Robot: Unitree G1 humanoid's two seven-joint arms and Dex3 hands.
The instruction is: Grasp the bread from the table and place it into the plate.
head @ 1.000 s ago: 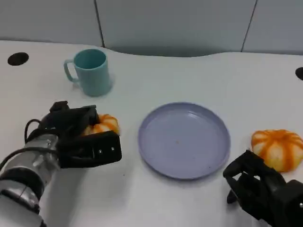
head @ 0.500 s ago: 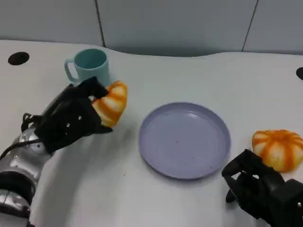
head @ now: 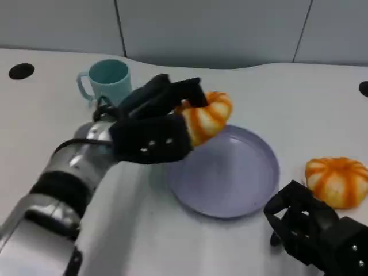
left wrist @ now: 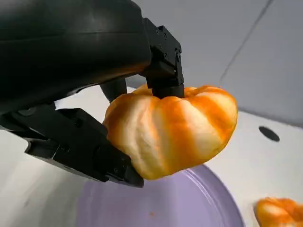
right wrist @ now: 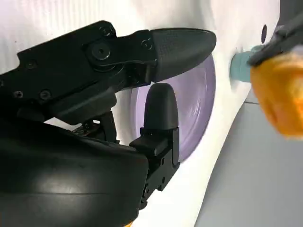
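Your left hand (head: 152, 135) grips the bread (head: 208, 118) between its fingers (left wrist: 163, 61), held off the surface and hanging over the far-left rim of the plate (head: 241, 184); the dish's centre lies to the right of and below the bun, so you need to carry on rightward before letting go. Your right hand (head: 307, 230) idles at the plate's right, fingers apart, holding nothing, beside a second bun (head: 338, 181).

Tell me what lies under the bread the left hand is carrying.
Under the bread, gripped by the left hand, is the purple plate's rim and bare table, with a clear gap between them. The hand covers the plate's left edge.
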